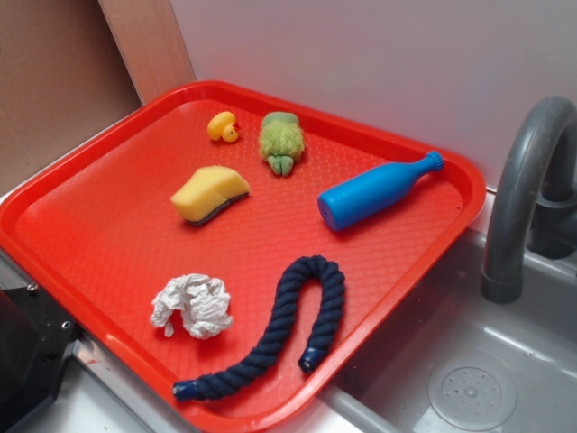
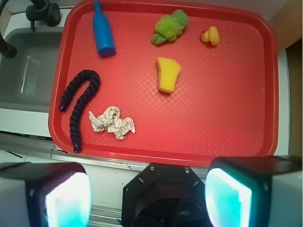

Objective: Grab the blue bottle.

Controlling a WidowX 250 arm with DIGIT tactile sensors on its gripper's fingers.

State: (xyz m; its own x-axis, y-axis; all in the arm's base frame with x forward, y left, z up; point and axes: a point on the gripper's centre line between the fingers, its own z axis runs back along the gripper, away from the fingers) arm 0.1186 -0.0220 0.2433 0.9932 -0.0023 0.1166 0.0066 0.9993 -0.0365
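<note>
wrist view: pincer point(image 2: 149, 189) spread apart, high above tray point(image 2: 227, 137), well apart from blue bottle point(image 2: 103, 32).

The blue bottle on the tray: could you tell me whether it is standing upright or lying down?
Lying down. The blue bottle rests on its side on the red tray, its neck pointing toward the faucet corner.

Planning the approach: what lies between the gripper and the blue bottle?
In the wrist view, the open gripper sits off the tray's near edge. The crumpled paper and rope lie roughly between it and the bottle.
</note>
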